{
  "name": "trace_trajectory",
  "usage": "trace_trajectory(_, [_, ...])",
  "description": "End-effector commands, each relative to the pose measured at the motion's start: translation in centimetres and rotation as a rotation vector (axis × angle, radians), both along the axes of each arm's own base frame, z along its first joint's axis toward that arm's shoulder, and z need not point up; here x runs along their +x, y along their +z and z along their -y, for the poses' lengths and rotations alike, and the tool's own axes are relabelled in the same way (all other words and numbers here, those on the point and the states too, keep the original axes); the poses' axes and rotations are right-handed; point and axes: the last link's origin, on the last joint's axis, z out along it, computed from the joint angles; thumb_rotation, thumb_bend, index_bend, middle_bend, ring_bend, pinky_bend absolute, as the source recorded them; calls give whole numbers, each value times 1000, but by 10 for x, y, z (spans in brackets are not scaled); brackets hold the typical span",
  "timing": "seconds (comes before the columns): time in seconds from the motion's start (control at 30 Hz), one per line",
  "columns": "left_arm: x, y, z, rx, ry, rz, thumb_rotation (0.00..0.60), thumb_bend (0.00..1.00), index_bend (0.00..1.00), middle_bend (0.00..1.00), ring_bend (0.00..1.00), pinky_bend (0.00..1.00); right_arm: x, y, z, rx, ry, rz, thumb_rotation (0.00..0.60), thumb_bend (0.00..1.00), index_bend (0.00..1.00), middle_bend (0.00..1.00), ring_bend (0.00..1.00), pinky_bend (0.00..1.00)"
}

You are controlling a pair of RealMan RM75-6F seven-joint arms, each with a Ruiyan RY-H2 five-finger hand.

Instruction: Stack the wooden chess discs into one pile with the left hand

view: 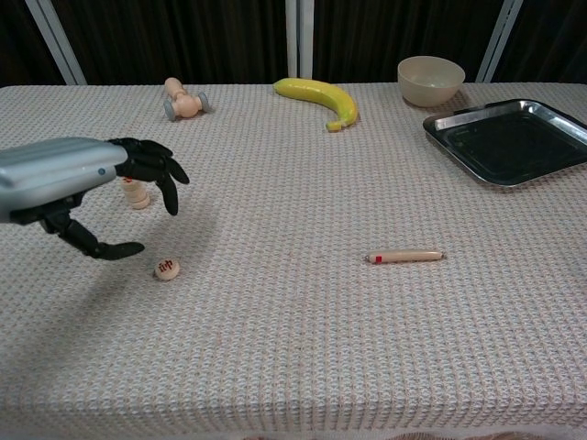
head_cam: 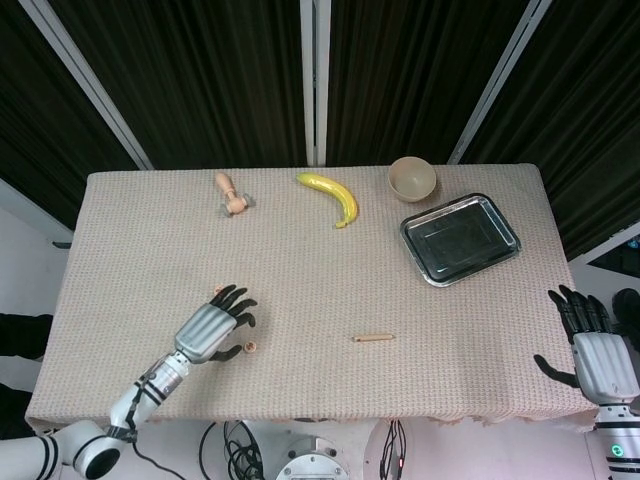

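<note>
A small pile of wooden chess discs (view: 137, 193) stands on the woven tablecloth at the left, partly behind my left hand's fingers; in the head view the pile (head_cam: 218, 292) shows just beyond the hand. A single disc (view: 167, 269) with red lettering lies flat nearer the front, also seen as the disc (head_cam: 250, 347) in the head view. My left hand (view: 78, 179) hovers over the loose disc with fingers spread and thumb low beside it, holding nothing; the head view shows this hand (head_cam: 211, 332) just left of the disc. My right hand (head_cam: 592, 345) stays off the table's right edge, fingers apart and empty.
A wooden stick (view: 404, 257) with a red mark lies mid-table. At the back are a wooden dumbbell-shaped toy (view: 183, 104), a banana (view: 321, 96), a beige bowl (view: 430, 80) and a steel tray (view: 507, 139) at the right.
</note>
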Motion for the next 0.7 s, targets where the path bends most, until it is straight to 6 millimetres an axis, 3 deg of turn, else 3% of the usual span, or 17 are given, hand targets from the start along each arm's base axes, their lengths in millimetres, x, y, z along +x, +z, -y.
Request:
trace_trajectory(0.03, [-4, -13, 10, -28, 0, -16, 600, 283, 358, 140, 0, 0, 1, 1, -1, -1, 2, 3, 600, 138, 0, 0, 0, 0])
trace_trajectory(0.4, [-12, -25, 7, -7, 2, 10, 600, 284, 347, 141, 0, 0, -1, 1, 0, -2, 1, 5, 600, 138, 0, 0, 0, 0])
trace_trajectory(0.7, [-16, -26, 4, -11, 16, 5, 600, 284, 423, 147, 0, 0, 0, 0, 0, -1, -1, 3, 600, 138, 0, 0, 0, 0])
